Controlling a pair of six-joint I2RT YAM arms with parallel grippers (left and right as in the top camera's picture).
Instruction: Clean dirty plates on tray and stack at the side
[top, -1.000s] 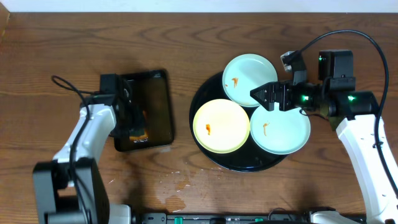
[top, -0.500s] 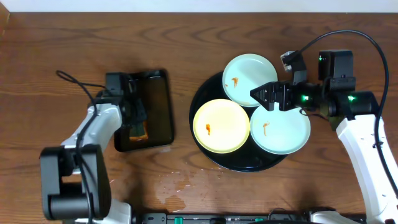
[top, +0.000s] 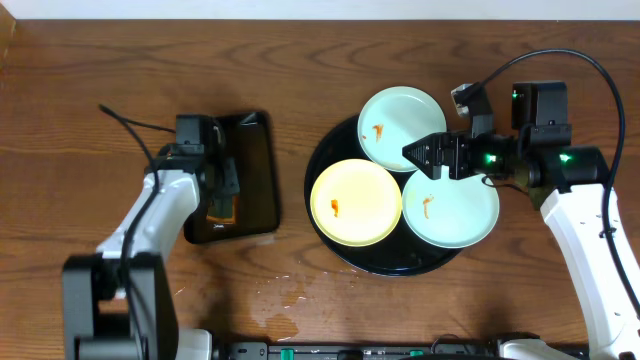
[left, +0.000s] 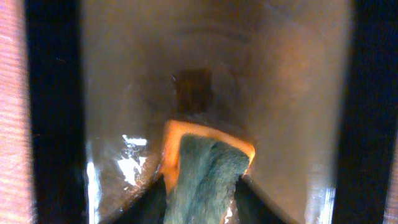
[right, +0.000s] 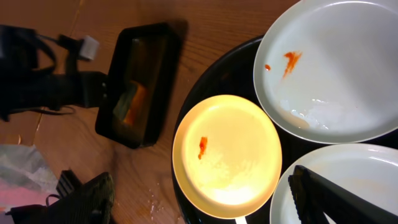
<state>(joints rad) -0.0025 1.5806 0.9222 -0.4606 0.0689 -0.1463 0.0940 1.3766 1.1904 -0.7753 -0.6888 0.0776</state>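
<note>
Three plates lie on the round black tray (top: 400, 262): a mint one (top: 400, 122) at the back, a yellow one (top: 356, 202) at the front left, and a mint one (top: 450, 208) at the front right. Each bears an orange smear. My right gripper (top: 425, 157) hovers open over the spot where the three meet. In the right wrist view its fingers straddle the yellow plate (right: 227, 155). My left gripper (left: 202, 186) is down in the small rectangular tray (top: 250, 170), shut on an orange sponge (left: 205, 168) with a green scrub face.
A wet patch (top: 285, 295) glistens on the wooden table in front of the two trays. The rectangular tray's floor (left: 280, 93) looks wet. A black cable (top: 125, 122) trails from the left arm. Crumpled cloth or paper (right: 25, 168) lies off to the left.
My left gripper has narrowed onto the sponge, and the left arm has shifted slightly over the rectangular tray. The right arm and the plates have not moved.
</note>
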